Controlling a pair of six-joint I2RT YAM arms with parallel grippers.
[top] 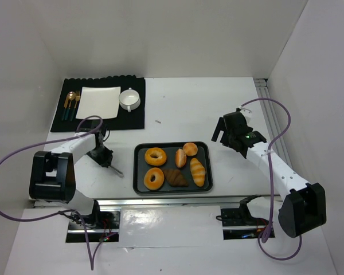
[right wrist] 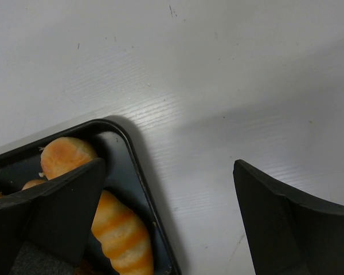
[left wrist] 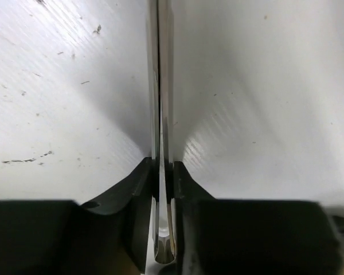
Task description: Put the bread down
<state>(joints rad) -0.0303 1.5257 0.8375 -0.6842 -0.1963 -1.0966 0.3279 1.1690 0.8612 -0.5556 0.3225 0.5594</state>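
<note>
White table [top: 178,109] inside white walls. The left arm reaches along the near-left side and the right arm comes in from the right. A black placemat [top: 135,117] lies at far left, with a dark tray [top: 172,144] at centre. A white square plate [top: 97,102] sits on the mat, with a white cup [top: 129,99] on its right and gold cutlery [top: 71,103] on its left. All the bread is in the tray: two ring donuts [top: 155,156] on the left, a dark croissant [top: 175,177], a striped roll [top: 198,172], a round bun [top: 190,149] and a small bun [top: 180,157]. The left gripper [top: 106,157] is just left of the tray, clamped tight on thin metal tongs [left wrist: 162,114]. The right gripper [right wrist: 169,195] hangs over bare table just right of the tray's far-right corner with its jaws wide apart, gripping nothing.
</note>
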